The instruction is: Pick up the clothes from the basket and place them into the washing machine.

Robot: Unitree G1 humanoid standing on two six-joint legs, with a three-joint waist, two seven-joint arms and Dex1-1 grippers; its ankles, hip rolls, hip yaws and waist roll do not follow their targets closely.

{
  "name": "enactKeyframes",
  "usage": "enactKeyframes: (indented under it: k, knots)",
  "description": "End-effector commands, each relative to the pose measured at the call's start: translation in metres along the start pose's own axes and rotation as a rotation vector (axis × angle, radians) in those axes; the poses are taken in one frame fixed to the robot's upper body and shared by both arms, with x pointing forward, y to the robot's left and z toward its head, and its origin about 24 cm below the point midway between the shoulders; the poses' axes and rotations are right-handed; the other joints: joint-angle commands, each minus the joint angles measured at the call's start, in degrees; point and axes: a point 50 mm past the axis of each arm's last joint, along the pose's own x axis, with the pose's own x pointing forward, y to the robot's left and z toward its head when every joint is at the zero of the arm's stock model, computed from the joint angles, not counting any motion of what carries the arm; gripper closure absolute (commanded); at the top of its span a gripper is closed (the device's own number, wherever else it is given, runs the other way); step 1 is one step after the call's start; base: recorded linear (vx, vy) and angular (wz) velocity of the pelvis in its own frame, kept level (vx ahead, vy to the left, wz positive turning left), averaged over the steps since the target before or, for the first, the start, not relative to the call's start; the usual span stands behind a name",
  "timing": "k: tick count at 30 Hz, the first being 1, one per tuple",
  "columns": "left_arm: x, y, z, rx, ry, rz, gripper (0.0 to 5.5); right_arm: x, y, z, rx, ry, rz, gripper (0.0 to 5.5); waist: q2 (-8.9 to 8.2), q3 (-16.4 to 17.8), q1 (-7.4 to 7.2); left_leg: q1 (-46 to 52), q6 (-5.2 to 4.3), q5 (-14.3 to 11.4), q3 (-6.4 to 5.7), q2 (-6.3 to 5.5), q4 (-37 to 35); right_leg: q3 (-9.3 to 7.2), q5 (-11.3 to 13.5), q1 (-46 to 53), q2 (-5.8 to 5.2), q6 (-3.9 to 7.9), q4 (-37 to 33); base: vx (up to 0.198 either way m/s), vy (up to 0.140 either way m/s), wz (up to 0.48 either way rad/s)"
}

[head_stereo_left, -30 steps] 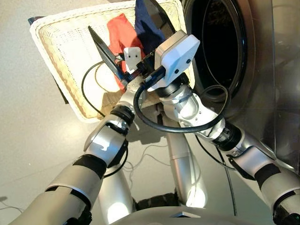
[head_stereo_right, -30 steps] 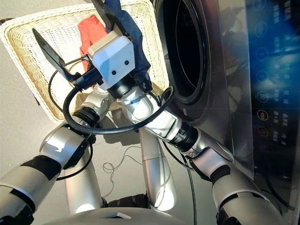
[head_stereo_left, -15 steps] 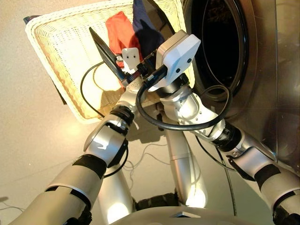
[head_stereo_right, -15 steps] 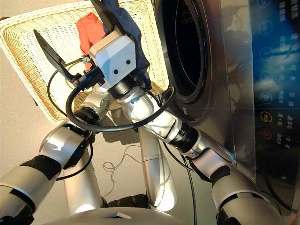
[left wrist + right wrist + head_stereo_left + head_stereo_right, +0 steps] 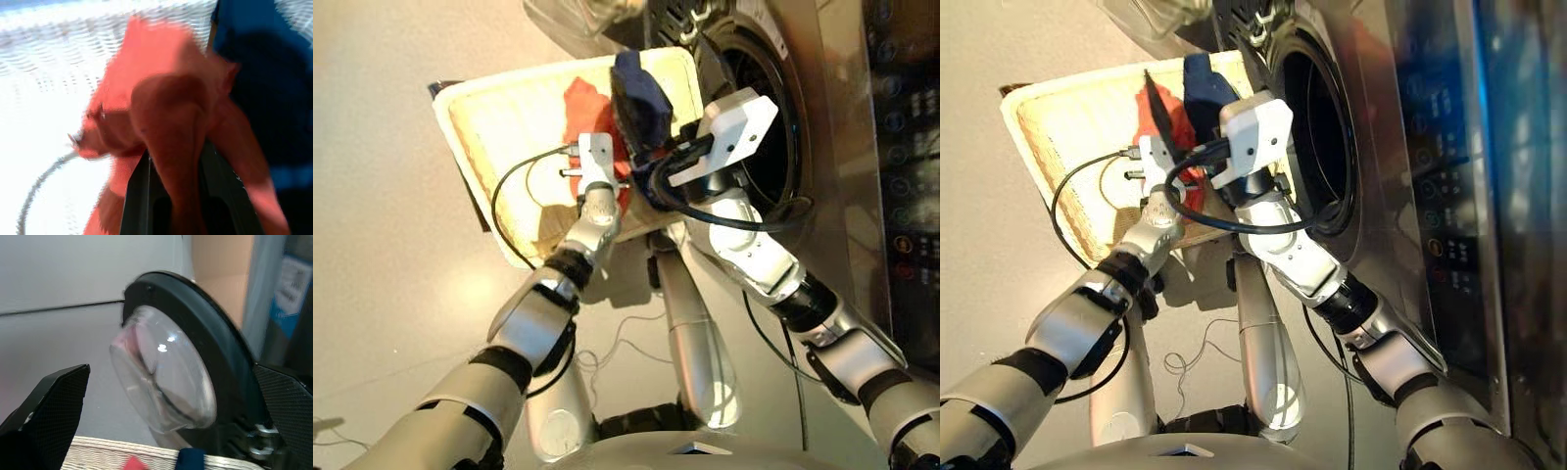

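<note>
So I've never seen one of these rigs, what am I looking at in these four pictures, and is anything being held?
Two pictures come from the robot's head, looking down over both arms; the other two from cameras on its wrists. The silver arms end in black two-fingered grippers. Ahead lies a cream woven basket holding an orange-red garment and a navy garment, beside the washing machine with its round drum opening. The left gripper is shut on the orange-red garment, as its wrist picture shows. The right gripper is open and empty; its camera faces the machine's glass door, swung open.

head stereo pair looking steeply down, both wrist cameras close, all sharing the basket [image 5: 499,147]
</note>
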Motion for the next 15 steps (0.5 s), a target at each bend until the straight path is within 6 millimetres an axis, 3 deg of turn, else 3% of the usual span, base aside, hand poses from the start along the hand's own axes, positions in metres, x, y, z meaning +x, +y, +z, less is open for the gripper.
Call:
enactKeyframes:
  k: [1, 5, 8, 15]
  knots:
    - [-0.01, -0.011, 0.035, -0.072, -0.227, -0.075, 5.5, -0.003, -0.022, 0.024, -0.088, -0.131, -0.042, 0.0, 2.6, -0.6, 1.88, -0.1, -0.78, 6.3, -1.1, -0.98, -5.5, -1.96, 3.8, 6.1, -1.31, 6.55, -6.9, 0.08, 0.032, -0.052]
    - [-0.025, 0.0, 0.04, -0.086, -0.314, -0.114, 5.5, -0.013, -0.036, 0.017, -0.098, -0.091, -0.1, 0.0, 3.58, -1.2, 2.89, 4.0, -0.53, 7.7, -0.61, -2.46, -9.9, -2.03, 5.0, 9.7, -2.01, 7.18, -10.4, 0.059, 0.033, 0.007]
    - [-0.036, 0.011, 0.057, -0.12, -0.428, -0.15, 5.5, -0.021, -0.042, 0.011, -0.084, -0.049, -0.111, 0.0, 3.97, -1.9, 3.6, 6.3, -0.37, 7.7, -0.53, -3.13, -11.3, -1.89, 5.2, 11.8, -2.51, 7.6, -11.8, 0.075, 0.041, 0.063]
    - [-0.064, 0.035, 0.097, -0.262, -0.642, -0.284, 5.5, -0.031, -0.042, 0.013, -0.047, -0.005, 0.018, 0.0, 4.13, -2.9, 4.8, 7.9, -0.21, 7.5, -0.68, -3.32, -11.4, -1.78, 5.1, 13.8, -2.95, 7.67, -12.3, 0.018, 0.01, -0.003]
